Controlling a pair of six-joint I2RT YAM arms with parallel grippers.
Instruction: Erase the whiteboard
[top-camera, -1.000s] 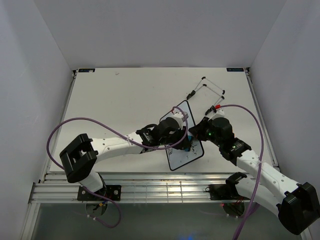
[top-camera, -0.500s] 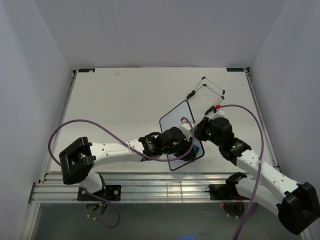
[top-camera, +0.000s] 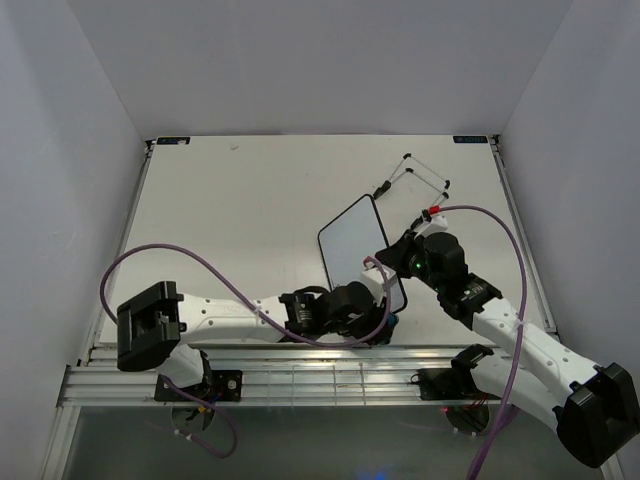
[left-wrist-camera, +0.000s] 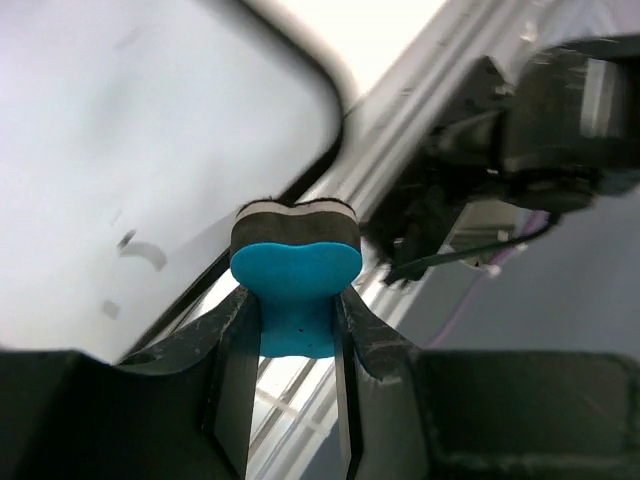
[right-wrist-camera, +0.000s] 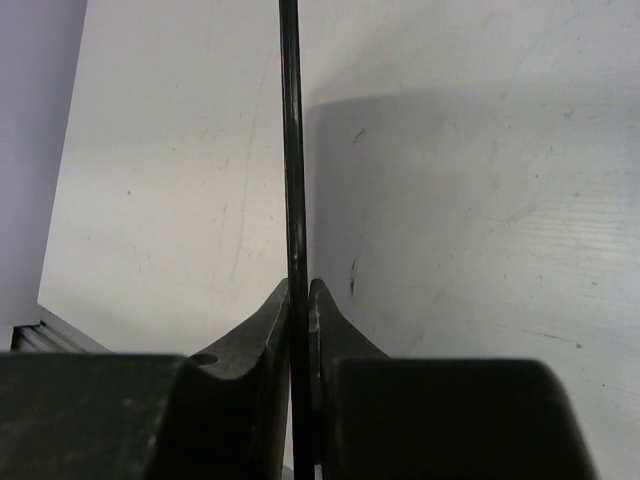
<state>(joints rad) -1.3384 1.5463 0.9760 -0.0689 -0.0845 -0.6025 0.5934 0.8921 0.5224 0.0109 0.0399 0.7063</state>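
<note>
The whiteboard (top-camera: 352, 238) is held tilted above the table, its face blank in the top view. My right gripper (top-camera: 399, 266) is shut on its right edge. In the right wrist view the board is edge-on, a thin black line (right-wrist-camera: 291, 140) pinched at the gripper (right-wrist-camera: 300, 292). My left gripper (top-camera: 383, 318) is shut on a blue eraser (left-wrist-camera: 295, 275) with a felt pad. It sits at the board's near corner, over the frame (left-wrist-camera: 320, 110). A few faint marks (left-wrist-camera: 140, 250) show on the white surface (left-wrist-camera: 130, 120).
A black wire stand (top-camera: 415, 178) lies on the table behind the board at the right. The slatted metal rail (top-camera: 300, 378) runs along the near edge, under the left gripper. White walls close in on the table's left, right and back sides.
My left gripper slid the eraser down the board from its middle to the near corner. The black writing at the board's lower end is gone. The right gripper kept its hold.
</note>
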